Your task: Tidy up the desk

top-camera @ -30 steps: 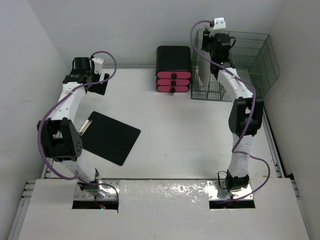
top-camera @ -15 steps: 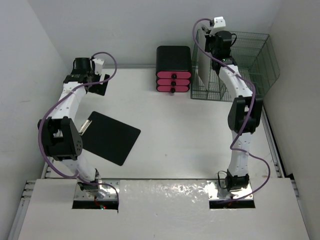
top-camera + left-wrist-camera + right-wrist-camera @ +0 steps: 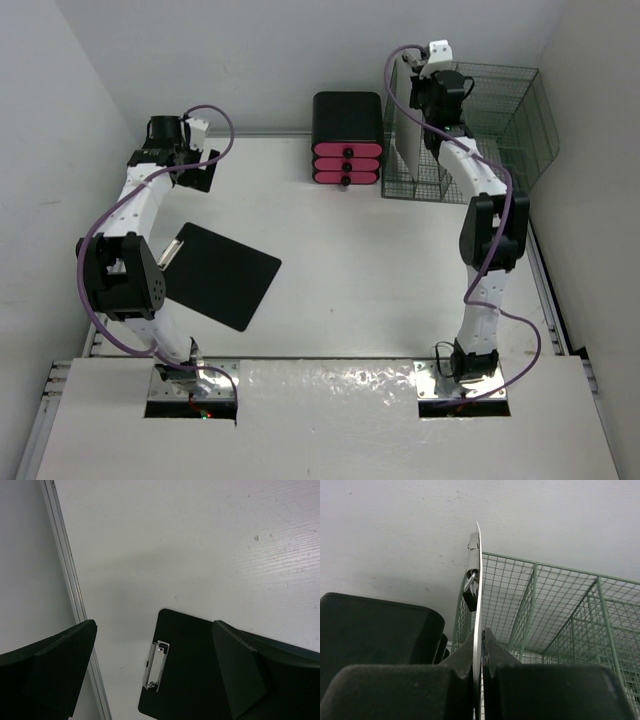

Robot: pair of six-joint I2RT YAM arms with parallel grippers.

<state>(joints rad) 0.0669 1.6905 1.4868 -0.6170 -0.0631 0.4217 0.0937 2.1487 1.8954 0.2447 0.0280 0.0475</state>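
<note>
On 1 desk point(image 3: 350, 270): 2 clipboards, 1 drawer unit point(image 3: 347, 138), 1 wire basket point(image 3: 500, 120).
Both arms hang over the desk: left gripper point(image 3: 154, 627) gapes above black clipboard point(image 3: 222, 275); right gripper point(image 3: 481, 645) pinches pale clipboard point(image 3: 478, 595) upright by the wire basket.

Thin white clipboard point(image 3: 478, 615) clamped in right pincer point(image 3: 480, 649), green wire basket point(image 3: 545, 610) behind, black drawer unit point(image 3: 375, 630) left

I find open passage over the white flat desk's point(image 3: 370, 270) middle. A flat black clipboard point(image 3: 222, 275) lies left; a black-and-pink drawer unit point(image 3: 347, 138), upright thin white clipboard point(image 3: 407, 130) and green wire basket point(image 3: 510, 110) crowd the far edge.
</note>
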